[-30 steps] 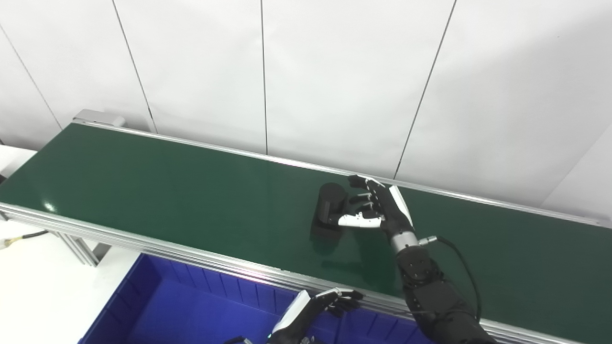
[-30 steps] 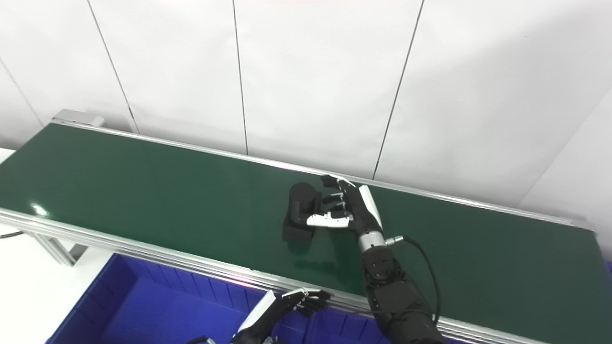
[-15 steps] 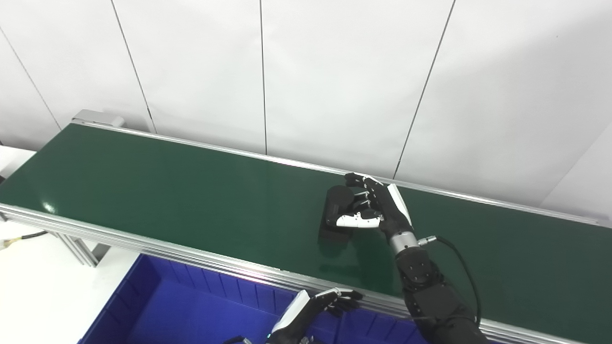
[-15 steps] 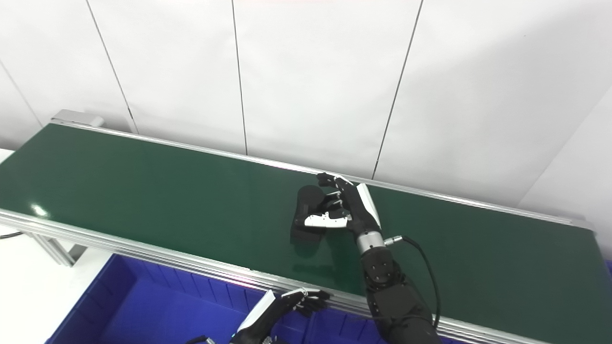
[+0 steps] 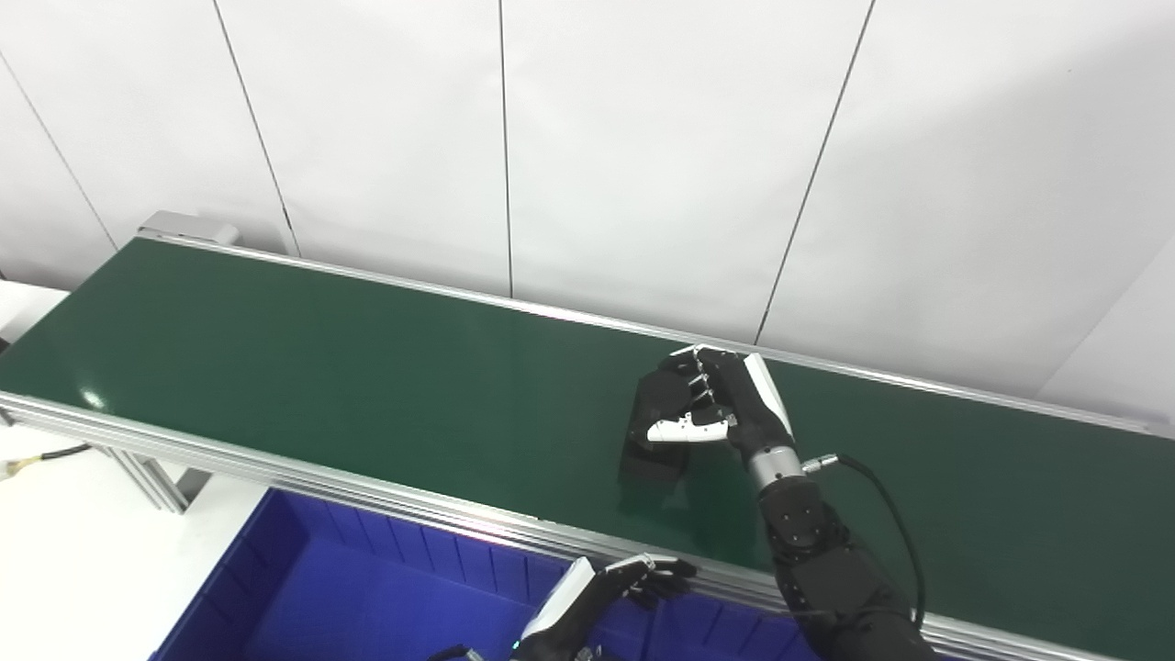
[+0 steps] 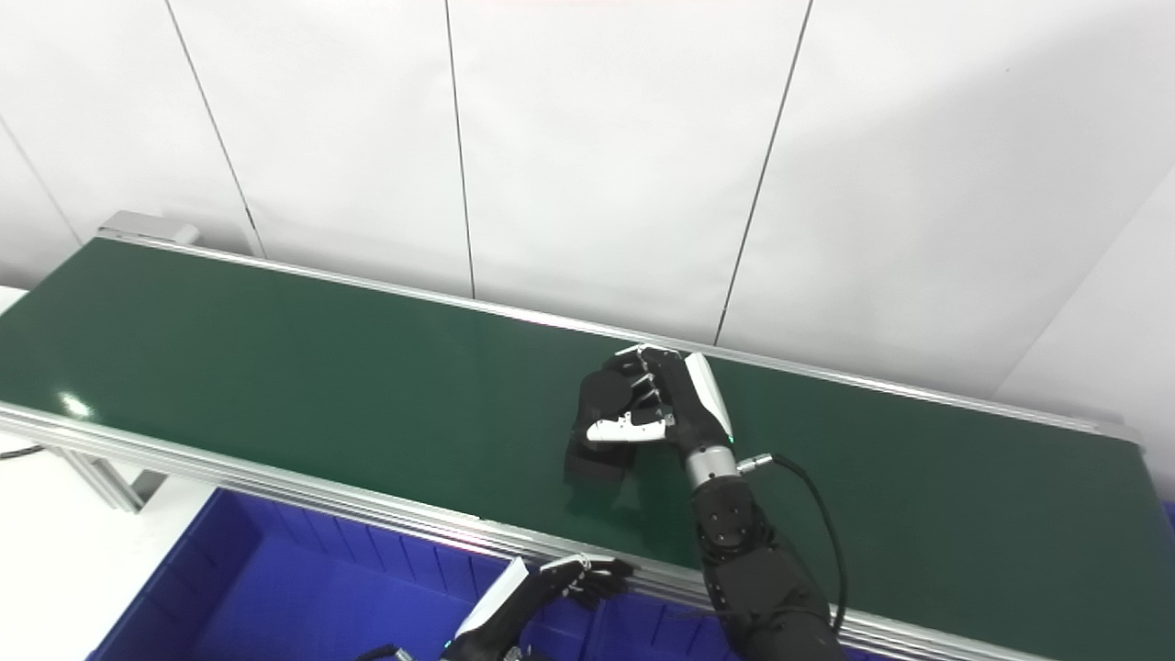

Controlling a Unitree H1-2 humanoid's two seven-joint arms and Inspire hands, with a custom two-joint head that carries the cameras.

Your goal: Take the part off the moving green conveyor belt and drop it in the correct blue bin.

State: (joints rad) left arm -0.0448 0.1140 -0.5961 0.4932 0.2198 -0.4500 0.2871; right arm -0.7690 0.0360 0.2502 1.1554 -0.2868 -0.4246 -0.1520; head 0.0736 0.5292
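Since a second ago, right hand (image 5: 725, 404) closed fingers round black part (image 5: 659, 404); earlier fingers spread beside it. Part upright on green conveyor belt (image 5: 367, 386), toward far rail, white thumb across its front, fingers wrapped over top. Left hand (image 5: 624, 588) low at belt's near rail, above blue bin (image 5: 349, 588), fingers loosely curled, holding nothing. White panel wall (image 5: 643, 138) behind belt.
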